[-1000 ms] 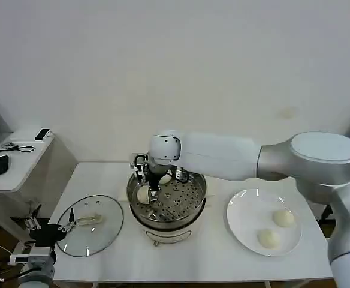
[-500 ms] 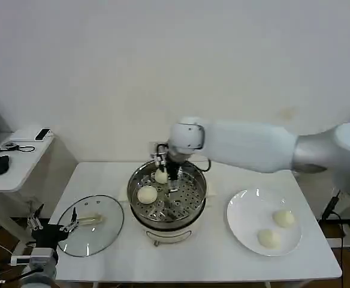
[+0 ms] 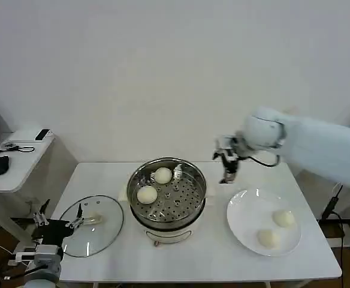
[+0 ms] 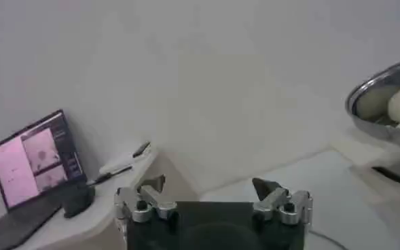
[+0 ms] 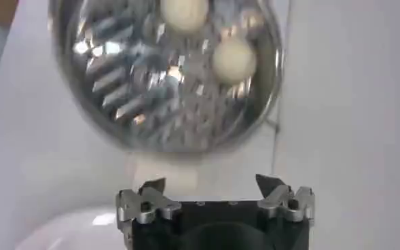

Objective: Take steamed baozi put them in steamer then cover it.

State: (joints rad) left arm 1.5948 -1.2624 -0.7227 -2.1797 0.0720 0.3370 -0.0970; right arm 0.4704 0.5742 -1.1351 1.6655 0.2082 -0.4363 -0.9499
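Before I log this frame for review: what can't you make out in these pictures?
- Steamer in the left wrist view: cut off by the picture's edge, so its baozi can't be counted there.
- Steamer tray in the right wrist view: blurred, holes unclear.
- Plate in the right wrist view: mostly cut off by the picture's bottom edge.
- Cover handle in the head view: partly behind the open left gripper.
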